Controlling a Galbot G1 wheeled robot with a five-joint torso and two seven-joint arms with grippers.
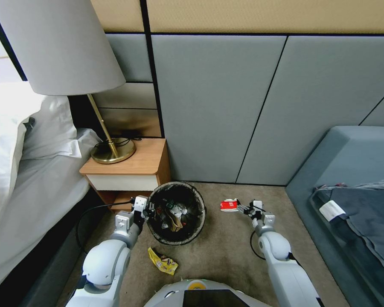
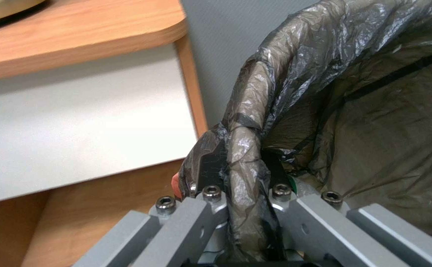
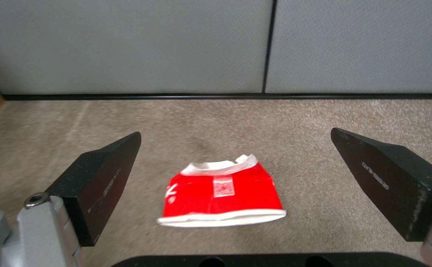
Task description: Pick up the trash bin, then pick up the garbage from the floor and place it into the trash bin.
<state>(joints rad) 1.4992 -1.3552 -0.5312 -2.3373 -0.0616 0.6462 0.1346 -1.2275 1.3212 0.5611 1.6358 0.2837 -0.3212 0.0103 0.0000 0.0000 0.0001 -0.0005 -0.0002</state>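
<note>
Trash bin (image 1: 176,213): on the carpet just beside the bedside table (image 1: 132,166), near the wall; dark bag (image 2: 325,92) folded over its rim, several scraps already inside.
Left gripper (image 1: 144,209): at the bin's near-left rim. In the left wrist view its jaws are clamped on the bagged rim, one finger outside, one inside the bin.
Right gripper (image 3: 236,178): low over the carpet to the right of the bin, jaws spread wide, black pads (image 3: 102,181) either side of the target, neither touching it.
Red-and-white carton (image 3: 222,196): flattened, on the carpet between the open pads, white-edged mouth toward the wall. In the head view it sits just past the fingertips (image 1: 229,205).
Yellow wrapper (image 1: 162,261): on the carpet close to the robot's base, near the left arm; untouched.
Step in hand, as I judge it: picking up the red carton with the right arm while the left holds the bin.
Doing it well: carton looks slightly left of centre between the pads, so a small shift that way should even out the closing. It is flat and thin; the tips need to reach carpet level or they close above it.
Risk: crushed card may buckle or slide out; close slowly and lift straight.
Bin side: grip is on plastic film over the rim, so the bag could slip; best kept steady and level during the drop.
</note>
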